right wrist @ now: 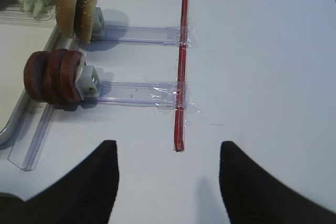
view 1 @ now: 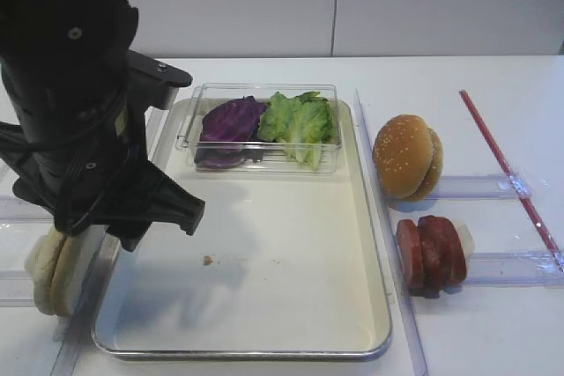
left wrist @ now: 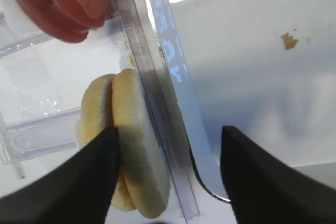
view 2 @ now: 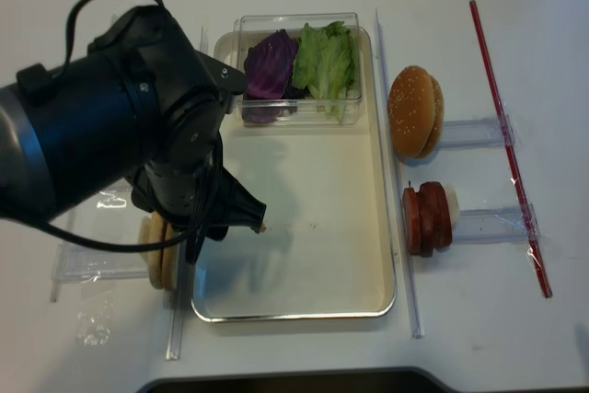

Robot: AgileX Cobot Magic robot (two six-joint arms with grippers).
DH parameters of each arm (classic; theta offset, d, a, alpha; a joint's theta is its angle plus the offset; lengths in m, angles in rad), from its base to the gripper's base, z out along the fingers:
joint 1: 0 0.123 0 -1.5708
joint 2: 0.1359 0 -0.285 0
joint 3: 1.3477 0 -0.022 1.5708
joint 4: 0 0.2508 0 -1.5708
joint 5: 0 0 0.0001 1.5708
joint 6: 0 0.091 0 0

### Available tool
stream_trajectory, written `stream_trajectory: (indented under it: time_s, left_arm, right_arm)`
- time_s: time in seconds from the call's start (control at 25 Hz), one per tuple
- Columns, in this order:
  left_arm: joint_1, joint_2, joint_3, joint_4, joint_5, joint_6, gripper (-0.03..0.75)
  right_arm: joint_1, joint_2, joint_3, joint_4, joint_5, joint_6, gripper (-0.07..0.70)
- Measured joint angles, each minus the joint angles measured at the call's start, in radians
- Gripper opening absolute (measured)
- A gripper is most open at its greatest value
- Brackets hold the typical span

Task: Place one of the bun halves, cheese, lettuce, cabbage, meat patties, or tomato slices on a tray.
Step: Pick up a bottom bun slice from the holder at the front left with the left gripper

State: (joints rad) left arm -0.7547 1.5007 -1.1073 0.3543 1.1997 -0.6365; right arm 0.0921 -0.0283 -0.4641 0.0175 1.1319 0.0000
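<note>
Two pale bun halves (view 1: 53,275) (left wrist: 131,145) stand on edge in a clear rail just left of the silver tray (view 1: 282,253) (left wrist: 252,77). My left gripper (left wrist: 169,145) is open, straddling the nearer bun half and the tray rim, its left fingertip (left wrist: 89,177) against the bun. Tomato slices (left wrist: 58,3) lie beyond. Purple cabbage (view 1: 231,119) and lettuce (view 1: 300,121) sit in a clear box on the tray. Meat patties (view 1: 432,253) (right wrist: 52,77) stand right of the tray. My right gripper (right wrist: 169,150) is open over bare table. No cheese is in view.
A sesame bun (view 1: 405,156) (right wrist: 79,9) stands on a rail above the patties. A red strip (view 1: 507,165) (right wrist: 181,61) is taped along the right side. Clear rails (view 1: 388,217) border the tray. A crumb (view 1: 209,260) lies on the tray floor.
</note>
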Motion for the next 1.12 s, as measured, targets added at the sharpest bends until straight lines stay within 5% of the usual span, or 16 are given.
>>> stream_trajectory:
  time_s: [0.48,1.12]
  left_arm:
    - [-0.002,0.0,0.061,0.017,-0.037,-0.022,0.426]
    - [-0.002,0.006,0.11,0.071,-0.061,-0.075,0.321]
  right_arm:
    - [0.0,0.0,0.0,0.0,0.0,0.0,0.463]
    - [0.0,0.0,0.0,0.0,0.0,0.0,0.463]
